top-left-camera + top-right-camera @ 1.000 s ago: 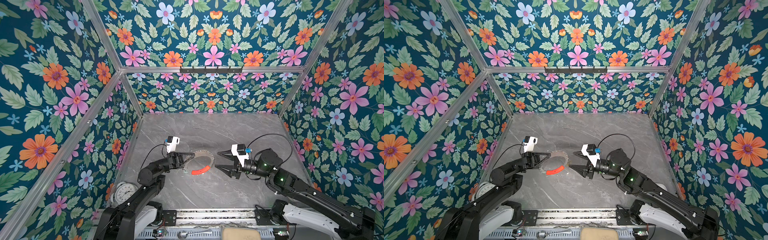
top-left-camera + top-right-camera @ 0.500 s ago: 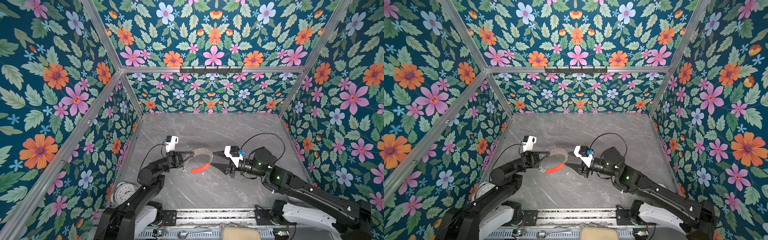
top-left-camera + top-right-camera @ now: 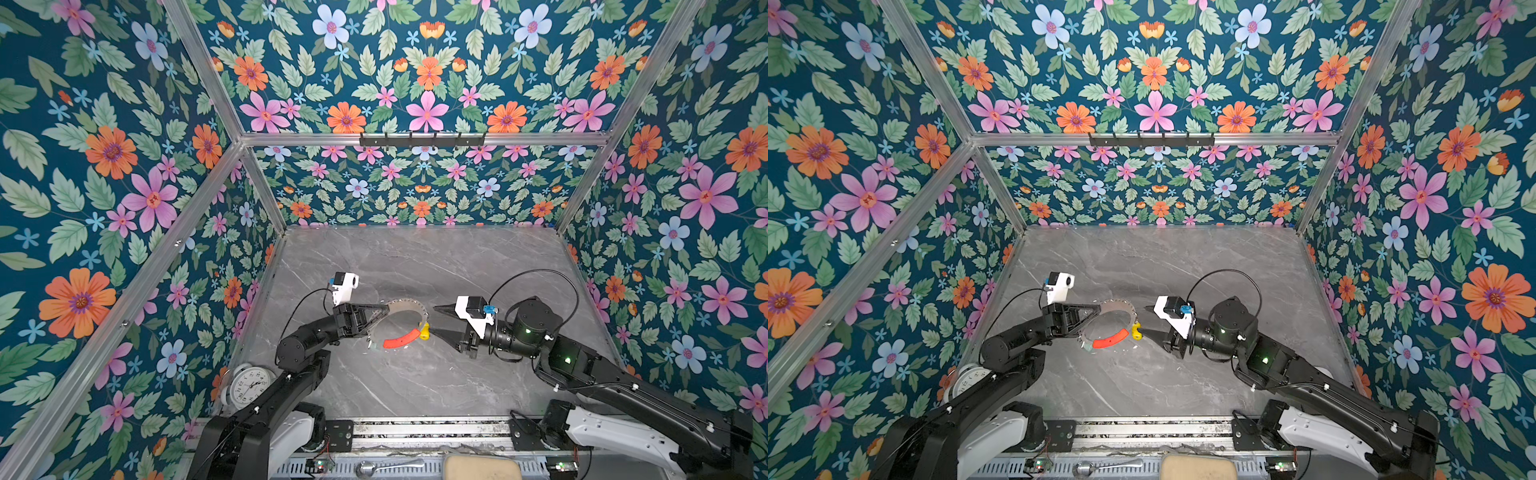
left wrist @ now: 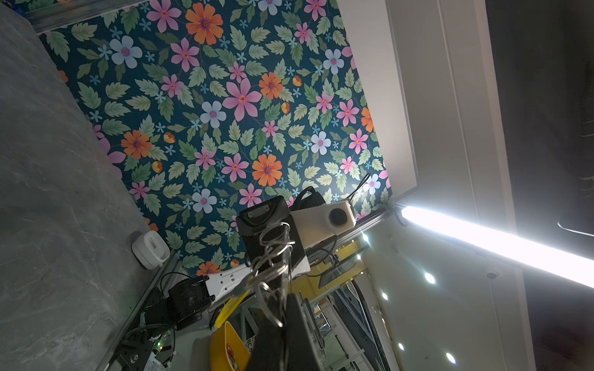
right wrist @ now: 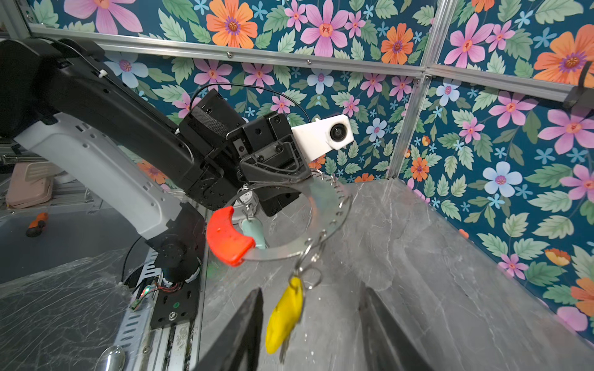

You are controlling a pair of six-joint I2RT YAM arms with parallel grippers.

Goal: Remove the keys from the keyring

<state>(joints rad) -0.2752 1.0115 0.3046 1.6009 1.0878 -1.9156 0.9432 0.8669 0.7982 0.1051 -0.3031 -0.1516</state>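
Left gripper clamped grey metal keyring; right gripper jaws apart beside yellow-tagged silver key
Looked light, swingy, slick; plastic tag the likeliest hold

Grey marbled table, floral walls on three sides. A white alarm clock sits in the near left corner, close to the wall. A black hook rail runs along the back wall. Out front, a spoon lies near a beige pad.

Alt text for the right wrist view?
The left claw grips a keyring with a red sleeve; a yellow-tagged key hangs from it inside the open right claw. A mint-tagged key hangs beside the sleeve.
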